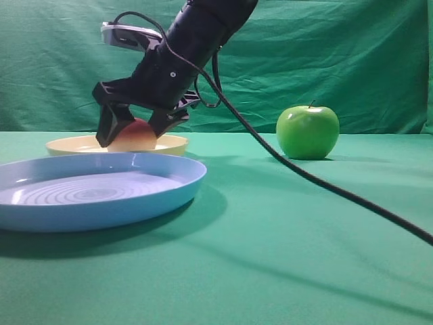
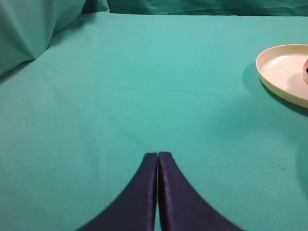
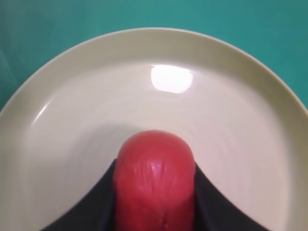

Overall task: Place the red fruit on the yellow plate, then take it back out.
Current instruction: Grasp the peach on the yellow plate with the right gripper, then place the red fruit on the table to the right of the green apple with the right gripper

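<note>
The red fruit [image 1: 134, 136] is held between the black fingers of my right gripper [image 1: 131, 132], which has reached across to the left and is shut on it. The fruit is low over the yellow plate [image 1: 169, 143]; whether it touches the plate I cannot tell. In the right wrist view the red fruit [image 3: 154, 180] fills the gap between both fingers, with the yellow plate [image 3: 72, 106] spread beneath it. My left gripper [image 2: 158, 155] is shut and holds nothing, over bare green cloth. The yellow plate [image 2: 281, 72] shows at the right edge of the left wrist view.
A larger light blue plate [image 1: 169, 193] with concentric rings sits in front of the yellow one. A shiny green apple [image 1: 307, 132] stands on the cloth to the right. A black cable [image 1: 325, 183] runs from the right arm down across the table.
</note>
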You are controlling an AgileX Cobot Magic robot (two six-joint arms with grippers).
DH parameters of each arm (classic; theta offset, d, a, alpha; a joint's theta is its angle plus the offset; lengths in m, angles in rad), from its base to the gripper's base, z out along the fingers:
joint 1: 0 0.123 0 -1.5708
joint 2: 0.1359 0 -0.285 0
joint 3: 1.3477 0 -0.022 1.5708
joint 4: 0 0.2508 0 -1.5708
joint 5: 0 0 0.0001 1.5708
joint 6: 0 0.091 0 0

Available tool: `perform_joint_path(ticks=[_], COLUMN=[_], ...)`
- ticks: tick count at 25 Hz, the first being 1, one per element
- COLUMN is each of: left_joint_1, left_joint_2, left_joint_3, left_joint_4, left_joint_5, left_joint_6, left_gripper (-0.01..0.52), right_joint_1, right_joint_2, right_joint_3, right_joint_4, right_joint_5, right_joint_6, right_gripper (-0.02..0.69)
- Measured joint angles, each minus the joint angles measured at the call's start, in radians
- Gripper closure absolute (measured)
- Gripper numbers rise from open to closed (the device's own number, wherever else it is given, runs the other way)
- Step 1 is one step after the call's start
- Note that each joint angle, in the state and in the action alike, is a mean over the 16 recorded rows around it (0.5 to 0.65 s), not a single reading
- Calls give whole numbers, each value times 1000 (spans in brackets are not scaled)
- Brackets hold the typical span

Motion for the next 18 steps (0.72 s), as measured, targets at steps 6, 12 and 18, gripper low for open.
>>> perform_joint_path(ticks=[6,12,18], left_joint_1=[0,0,0], left_joint_2=[0,0,0], left_joint_3=[0,0,0], left_joint_4=[0,0,0], left_joint_5=[0,0,0], left_joint_6=[0,0,0], left_gripper=[514,514,514], right_joint_1=[-9,-37,-68], right_joint_2=[-80,-221,-388], right_joint_3=[-30,-48,-26], right_joint_4=[-43,-124,-261], right_joint_5=[118,280,433], right_joint_6=[38,148,305], right_gripper=[462,473,473])
